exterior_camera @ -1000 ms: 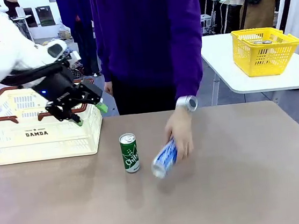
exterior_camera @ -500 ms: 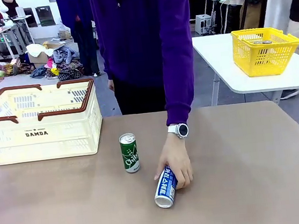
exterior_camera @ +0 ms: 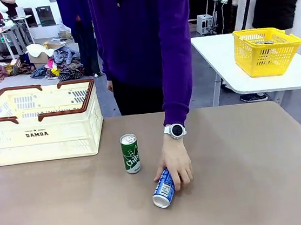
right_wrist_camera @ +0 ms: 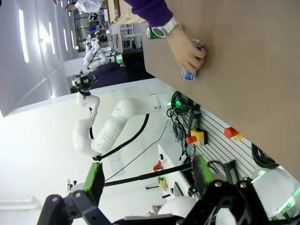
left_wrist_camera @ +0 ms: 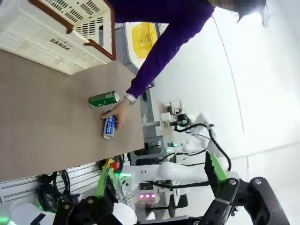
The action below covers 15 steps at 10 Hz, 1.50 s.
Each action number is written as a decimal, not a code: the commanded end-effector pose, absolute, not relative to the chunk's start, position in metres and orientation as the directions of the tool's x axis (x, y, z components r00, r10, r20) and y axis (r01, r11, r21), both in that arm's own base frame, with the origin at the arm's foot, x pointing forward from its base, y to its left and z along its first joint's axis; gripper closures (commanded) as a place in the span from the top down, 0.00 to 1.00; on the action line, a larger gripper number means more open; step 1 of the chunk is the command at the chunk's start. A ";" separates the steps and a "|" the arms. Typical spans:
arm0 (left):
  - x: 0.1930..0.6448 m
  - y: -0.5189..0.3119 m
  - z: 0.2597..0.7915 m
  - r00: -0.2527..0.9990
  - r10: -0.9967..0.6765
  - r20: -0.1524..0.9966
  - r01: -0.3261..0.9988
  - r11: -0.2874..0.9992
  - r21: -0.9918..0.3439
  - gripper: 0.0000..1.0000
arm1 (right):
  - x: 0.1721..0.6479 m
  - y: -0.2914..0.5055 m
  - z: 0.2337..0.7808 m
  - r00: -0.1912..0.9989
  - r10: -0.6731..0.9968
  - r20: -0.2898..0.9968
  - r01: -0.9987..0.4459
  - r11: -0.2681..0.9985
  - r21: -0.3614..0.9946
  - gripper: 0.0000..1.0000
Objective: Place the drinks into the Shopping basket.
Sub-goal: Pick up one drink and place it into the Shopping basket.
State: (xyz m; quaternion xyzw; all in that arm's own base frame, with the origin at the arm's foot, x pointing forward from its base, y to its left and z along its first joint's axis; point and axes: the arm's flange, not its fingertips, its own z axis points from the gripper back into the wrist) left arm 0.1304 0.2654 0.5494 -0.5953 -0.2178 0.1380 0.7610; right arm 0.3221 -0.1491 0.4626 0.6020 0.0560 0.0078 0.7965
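Both arms are up off the surface [exterior_camera: 245, 183]. The left pincer [left_wrist_camera: 158, 187] hangs with its green pads apart and nothing between them, and the right pincer [right_wrist_camera: 147, 180] is likewise spread and empty.

Nearest the near edge, about midway across, a blue-and-white can [exterior_camera: 163, 188] lies on its side under the person's hand [exterior_camera: 174, 164], whose fingers rest on its far end. Just beyond it and a little left, the green can [exterior_camera: 130, 154] stands upright, apart from the hand.

At the far left corner sits the Shopping basket [exterior_camera: 39, 137]. Its front wall hides its floor, so I cannot tell what it holds.

As I judge it, both of these drinks are left to load, and the blue one cannot be taken until the hand lets go.

Farther off, a yellow basket [exterior_camera: 264, 59] sits on a separate white table, with something small inside that I cannot make out.
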 end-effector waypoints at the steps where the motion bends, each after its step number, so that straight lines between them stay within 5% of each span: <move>1: 0.151 0.265 0.534 0.879 0.458 0.133 0.039 0.210 -0.977 1.00 | 0.320 -0.149 0.467 0.992 0.083 -0.096 0.069 0.279 0.958 1.00; 4: 0.165 0.242 0.551 0.892 0.414 0.180 0.066 0.274 -0.959 1.00 | 0.320 -0.149 0.467 0.992 0.083 -0.096 0.069 0.279 0.958 1.00; 8: 0.290 0.092 0.597 0.965 0.188 0.183 0.047 0.562 -0.826 1.00 | 0.320 -0.149 0.467 0.992 0.083 -0.096 0.069 0.279 0.958 1.00; 12: 0.388 -0.098 0.570 0.976 0.115 0.184 -0.033 0.917 -0.397 1.00 | 0.320 -0.149 0.467 0.992 0.083 -0.096 0.069 0.279 0.958 1.00; 15: 0.409 -0.203 0.505 0.967 -0.050 0.250 0.087 0.986 -0.139 1.00 | 0.320 -0.149 0.467 0.992 0.083 -0.096 0.069 0.279 0.958 1.00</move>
